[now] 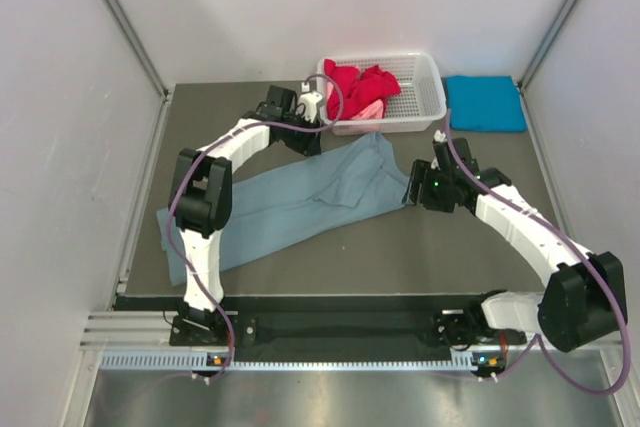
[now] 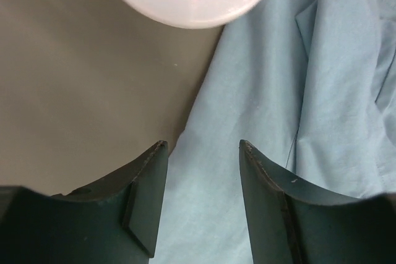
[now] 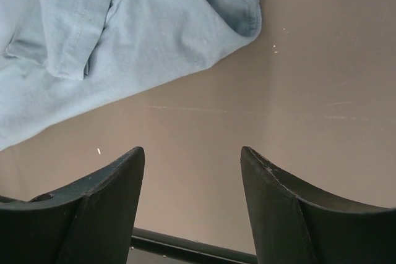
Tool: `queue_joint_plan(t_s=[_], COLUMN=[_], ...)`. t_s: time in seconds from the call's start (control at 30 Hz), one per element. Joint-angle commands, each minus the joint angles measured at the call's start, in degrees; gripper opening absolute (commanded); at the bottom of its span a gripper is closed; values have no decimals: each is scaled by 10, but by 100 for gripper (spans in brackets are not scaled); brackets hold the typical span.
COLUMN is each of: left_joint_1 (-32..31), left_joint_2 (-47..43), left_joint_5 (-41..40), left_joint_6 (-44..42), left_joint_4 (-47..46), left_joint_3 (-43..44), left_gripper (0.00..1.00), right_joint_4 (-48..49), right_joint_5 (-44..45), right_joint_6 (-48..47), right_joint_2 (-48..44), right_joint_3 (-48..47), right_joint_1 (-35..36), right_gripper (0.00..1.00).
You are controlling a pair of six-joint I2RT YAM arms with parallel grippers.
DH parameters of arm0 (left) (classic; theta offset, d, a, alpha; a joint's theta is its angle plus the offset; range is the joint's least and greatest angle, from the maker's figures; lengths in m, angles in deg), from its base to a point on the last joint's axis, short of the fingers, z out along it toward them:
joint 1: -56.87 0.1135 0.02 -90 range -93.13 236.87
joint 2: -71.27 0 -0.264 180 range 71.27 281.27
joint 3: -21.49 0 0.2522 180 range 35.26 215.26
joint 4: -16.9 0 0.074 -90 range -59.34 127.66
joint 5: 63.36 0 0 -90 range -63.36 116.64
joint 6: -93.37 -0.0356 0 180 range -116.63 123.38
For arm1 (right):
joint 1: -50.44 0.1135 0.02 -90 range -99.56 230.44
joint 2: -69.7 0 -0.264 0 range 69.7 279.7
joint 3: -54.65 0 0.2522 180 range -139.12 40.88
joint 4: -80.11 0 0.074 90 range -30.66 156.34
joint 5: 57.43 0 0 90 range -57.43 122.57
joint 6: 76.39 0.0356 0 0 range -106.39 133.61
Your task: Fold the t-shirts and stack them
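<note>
Noting the left claw [image 2: 203, 145] hanging low with jaws apart, straddling the edge of the grey-blue t-shirt [image 2: 278, 122] just beside the white basket [image 2: 185, 10]; gripping nothing. Noting the right claw [image 3: 192, 151] likewise standing apart over bare bench [image 3: 297, 122], just short of the shirt's nearest corner; holding nothing. Finding the grey-blue t-shirt lying rumpled across the middle of the bench, running from near the basket toward the left arm's base. Recording a turquoise t-shirt [image 1: 485, 103] lying folded to the right of the basket, with a red t-shirt [image 1: 358, 79] and a pink t-shirt [image 1: 370, 107] sitting inside it. Judging the step in hand as taking two edges to spread the shirt flat. Advising seating the left fingers fully over the hem before pinching, catching one layer only and keeping off the basket wall. Advising bringing the right claw onto cloth before pinching, then drawing both holds apart evenly, avoiding trapping folds underneath.
</note>
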Motion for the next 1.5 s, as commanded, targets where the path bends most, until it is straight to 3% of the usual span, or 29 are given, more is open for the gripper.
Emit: queue_joint_plan(t_s=[0.0,0.33,0.6,0.77,1.0,1.2,1.47], left_joint_1=[-14,-26,-31,-31,-30,-33,-43], left_joint_2=[20,50,20,2,47,71,107], left_joint_5=[12,-44,-75,-105,-64,-30,-90], left_joint_6=[-31,-36,-18,-35,-65,-46,-36], left_joint_4=[7,1,2,-11,19,43,69], left_joint_3=[17,18,25,24,51,55,81], left_gripper=[54,56,53,61,64,52,30], right_joint_4=[10,24,31,32,28,24,29], right_joint_5=[-5,-12,-17,-21,-19,-18,-25], right_joint_6=[-4,5,8,10,7,2,1], right_joint_2=[-2,15,21,23,16,9,18], right_joint_3=[-10,-7,-5,-2,2,9,8], right_joint_1=[-10,-15,-19,-19,-20,-24,-26], right_gripper=[64,64,64,64,64,64,64])
